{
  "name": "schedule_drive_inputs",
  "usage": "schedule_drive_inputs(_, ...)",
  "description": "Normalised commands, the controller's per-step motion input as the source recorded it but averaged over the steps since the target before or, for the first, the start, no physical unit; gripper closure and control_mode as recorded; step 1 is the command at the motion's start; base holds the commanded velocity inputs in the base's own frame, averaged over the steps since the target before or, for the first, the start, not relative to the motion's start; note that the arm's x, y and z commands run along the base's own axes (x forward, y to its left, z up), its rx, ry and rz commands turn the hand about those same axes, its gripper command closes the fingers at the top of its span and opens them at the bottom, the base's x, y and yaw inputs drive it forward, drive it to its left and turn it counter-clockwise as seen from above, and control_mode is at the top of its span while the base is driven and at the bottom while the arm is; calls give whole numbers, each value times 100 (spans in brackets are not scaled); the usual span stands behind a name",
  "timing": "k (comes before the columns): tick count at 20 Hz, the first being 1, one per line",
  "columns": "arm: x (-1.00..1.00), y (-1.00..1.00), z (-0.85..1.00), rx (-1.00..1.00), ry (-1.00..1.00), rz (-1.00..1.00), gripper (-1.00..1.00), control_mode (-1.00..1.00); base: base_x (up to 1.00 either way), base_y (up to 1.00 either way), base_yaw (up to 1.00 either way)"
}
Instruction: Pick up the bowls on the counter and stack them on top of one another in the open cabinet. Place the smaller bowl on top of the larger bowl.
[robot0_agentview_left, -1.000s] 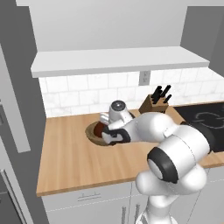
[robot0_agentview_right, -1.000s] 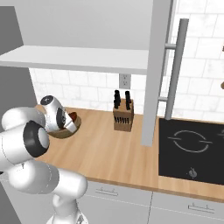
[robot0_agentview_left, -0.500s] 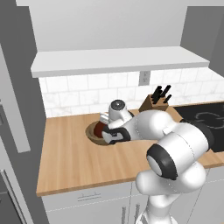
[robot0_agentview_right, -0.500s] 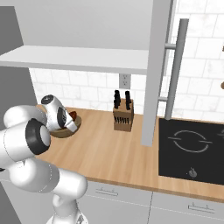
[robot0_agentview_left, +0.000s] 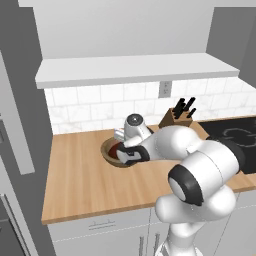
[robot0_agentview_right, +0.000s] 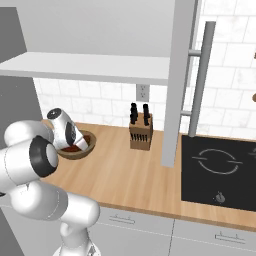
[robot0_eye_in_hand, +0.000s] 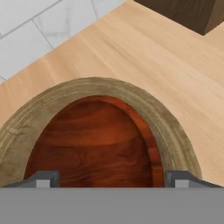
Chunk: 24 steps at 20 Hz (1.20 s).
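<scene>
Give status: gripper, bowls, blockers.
Gripper open, low over the smaller bowl. It sits nested in the larger bowl on the counter. Open cabinet above; nothing in the way.

The smaller bowl sits nested inside the larger bowl on the worktop. Two fingertips stand apart over its dark interior.

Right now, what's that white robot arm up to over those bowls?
The arm's pincer hangs low over two wooden bowls on the counter. The small dark red bowl already sits inside the wide tan bowl. The fingertips stand apart over the red bowl, gripping nothing. The open cabinet shelf above has no bowls on it.
</scene>
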Motion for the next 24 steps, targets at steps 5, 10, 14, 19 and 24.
schedule_drive_inputs(5, -4, -6, 25, 0, 0, 0, -100, -100, 0, 0, 0)
schedule_drive_inputs(10, -14, -31, 8, 0, 10, 0, -100, -100, 0, 0, 0)
schedule_drive_inputs(14, 0, -14, -13, -1, 25, 6, -100, -100, 0, 0, 0)
schedule_drive_inputs(19, 0, -2, 0, 0, 22, 6, -100, -100, 0, 0, 0)
schedule_drive_inputs(24, 0, 0, -19, 0, 15, 2, -100, -100, 0, 0, 0)
